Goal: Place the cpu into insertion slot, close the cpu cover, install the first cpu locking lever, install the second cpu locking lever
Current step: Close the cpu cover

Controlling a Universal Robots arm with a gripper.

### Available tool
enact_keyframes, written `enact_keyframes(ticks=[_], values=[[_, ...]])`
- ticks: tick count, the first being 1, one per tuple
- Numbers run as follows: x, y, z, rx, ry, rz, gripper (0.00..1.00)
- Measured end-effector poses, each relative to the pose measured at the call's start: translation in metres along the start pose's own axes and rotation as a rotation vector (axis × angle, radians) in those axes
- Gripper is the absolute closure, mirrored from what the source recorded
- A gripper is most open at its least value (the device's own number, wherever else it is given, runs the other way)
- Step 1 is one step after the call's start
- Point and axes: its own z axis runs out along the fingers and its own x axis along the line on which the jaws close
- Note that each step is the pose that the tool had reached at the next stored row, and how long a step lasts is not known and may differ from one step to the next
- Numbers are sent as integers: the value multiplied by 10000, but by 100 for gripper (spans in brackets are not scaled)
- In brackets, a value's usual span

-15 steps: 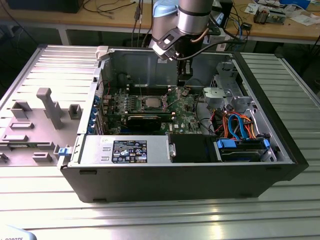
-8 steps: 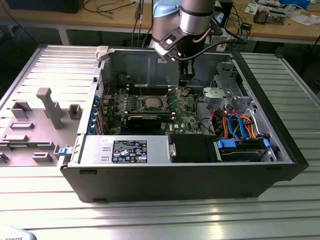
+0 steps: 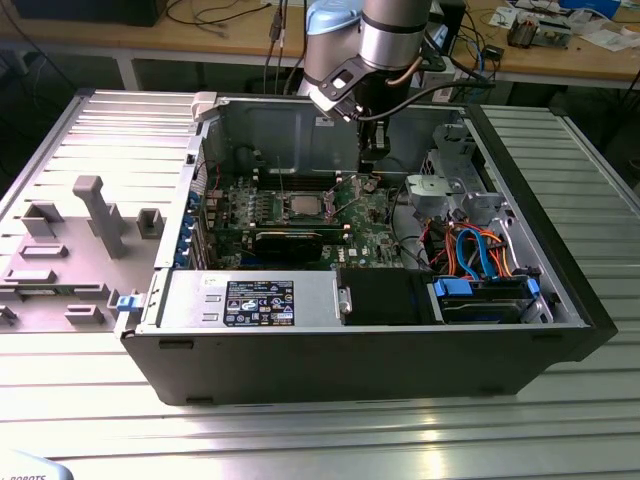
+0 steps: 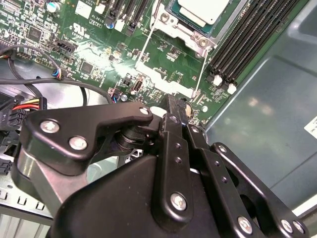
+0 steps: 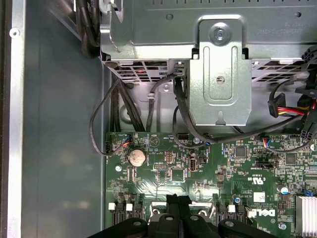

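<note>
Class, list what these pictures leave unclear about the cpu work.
- Exterior view: the cpu is too small to judge how it sits.
- Second wrist view: the picture edge cuts off the cpu cover.
- First wrist view: the gripper and picture edge hide most of the insertion slot.

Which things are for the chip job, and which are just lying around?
For the job: small silvery square cpu, sitting in the metal-rimmed insertion slot; thin wire locking lever; black gripper.
Just there: long black card; round silver coin battery; blue and orange cables.
</note>
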Motion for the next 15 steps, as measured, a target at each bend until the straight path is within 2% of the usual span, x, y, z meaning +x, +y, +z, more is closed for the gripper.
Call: enact_keyframes(ticks=[11, 15], values=[[-4, 2, 7, 1, 0, -1, 89], [-4, 32, 29, 0, 0, 0, 89]])
